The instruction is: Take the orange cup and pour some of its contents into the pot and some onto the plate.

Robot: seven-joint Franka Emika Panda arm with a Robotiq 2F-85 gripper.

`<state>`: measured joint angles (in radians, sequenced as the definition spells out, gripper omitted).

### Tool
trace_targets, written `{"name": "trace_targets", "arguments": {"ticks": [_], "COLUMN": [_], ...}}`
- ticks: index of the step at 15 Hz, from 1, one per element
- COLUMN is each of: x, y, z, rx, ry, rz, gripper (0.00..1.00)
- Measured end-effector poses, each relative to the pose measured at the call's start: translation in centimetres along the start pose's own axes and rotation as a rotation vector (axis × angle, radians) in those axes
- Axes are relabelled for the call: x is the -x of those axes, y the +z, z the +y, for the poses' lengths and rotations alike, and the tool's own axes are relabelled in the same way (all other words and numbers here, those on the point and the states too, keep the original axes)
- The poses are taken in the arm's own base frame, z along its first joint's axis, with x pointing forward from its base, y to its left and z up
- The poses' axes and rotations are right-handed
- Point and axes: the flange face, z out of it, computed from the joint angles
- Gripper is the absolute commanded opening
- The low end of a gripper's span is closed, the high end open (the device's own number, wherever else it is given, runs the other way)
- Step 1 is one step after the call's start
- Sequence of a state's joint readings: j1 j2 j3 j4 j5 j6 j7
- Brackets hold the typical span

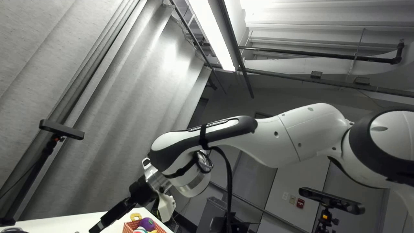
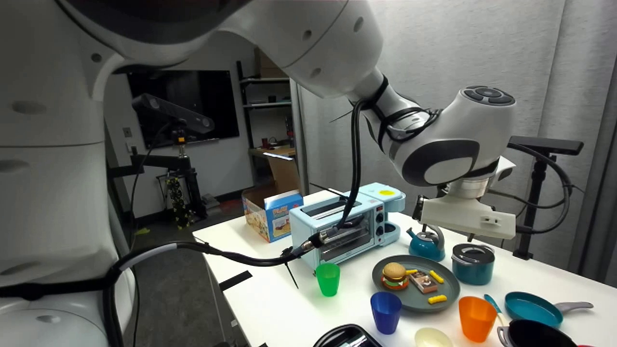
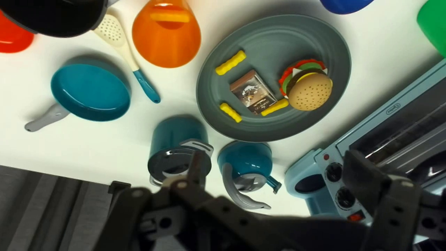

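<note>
Gripper (image 3: 275,158) over tbl (image 2: 289,313), jaws apart.
Orange cup (image 2: 477,319) upright, near-right of plate (image 2: 414,301); blk pot (image 2: 537,335) just right of cup.

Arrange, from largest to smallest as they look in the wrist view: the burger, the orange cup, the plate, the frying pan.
Plate
Orange cup and frying pan: too alike to rank
Burger

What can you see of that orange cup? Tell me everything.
The orange cup is bright, shows no handle, looks like translucent plastic, and tapers from its open rim to a narrower base. It stands upright on the table; in the wrist view it sits between the plate and the spoon. A stick shows there, apparently inside. Whether the spoon touches it, I can't tell. The gripper isn't holding it.
</note>
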<state>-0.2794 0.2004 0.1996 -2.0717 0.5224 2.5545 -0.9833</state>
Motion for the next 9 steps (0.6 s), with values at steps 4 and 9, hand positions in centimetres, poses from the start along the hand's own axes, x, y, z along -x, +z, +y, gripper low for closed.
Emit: {"name": "trace_targets", "arguments": {"ticks": [4, 9], "x": [2.2, 4.2], "y": [-1.9, -4.2], "z": [-0.6, -0.5], "rx": [-0.004, 0.016], "ry": [-0.032, -0.053], "rz": [0.029, 0.049], "gripper": [1.00, 1.00]}}
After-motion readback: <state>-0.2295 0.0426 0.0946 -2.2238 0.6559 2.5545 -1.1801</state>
